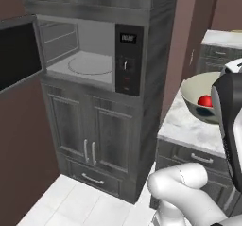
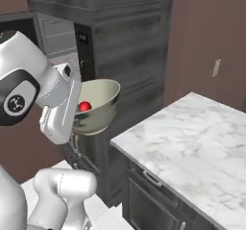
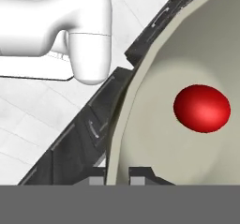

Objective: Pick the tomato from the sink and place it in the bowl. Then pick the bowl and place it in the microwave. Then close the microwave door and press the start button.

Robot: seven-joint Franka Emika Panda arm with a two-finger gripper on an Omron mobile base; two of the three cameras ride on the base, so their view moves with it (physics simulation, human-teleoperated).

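The cream bowl (image 1: 198,89) (image 2: 102,97) (image 3: 154,138) hangs tilted in the air beside the counter edge, with the red tomato (image 1: 204,100) (image 2: 84,106) (image 3: 202,108) lying inside it. My gripper (image 3: 117,175) is shut on the bowl's rim, one fingertip on each side of the wall. The microwave (image 1: 90,59) stands to the left with its pale interior and turntable bare. Its dark-glass door (image 1: 16,55) is swung wide open to the left. The black control panel (image 1: 128,59) sits right of the cavity. The sink is out of view.
A white marble counter (image 2: 192,133) (image 1: 182,126) lies to the right of the bowl. Grey panelled cabinet doors (image 1: 90,130) and a drawer stand under the microwave, above white floor tiles (image 1: 71,201). My own arm link (image 2: 60,108) stands close to the bowl.
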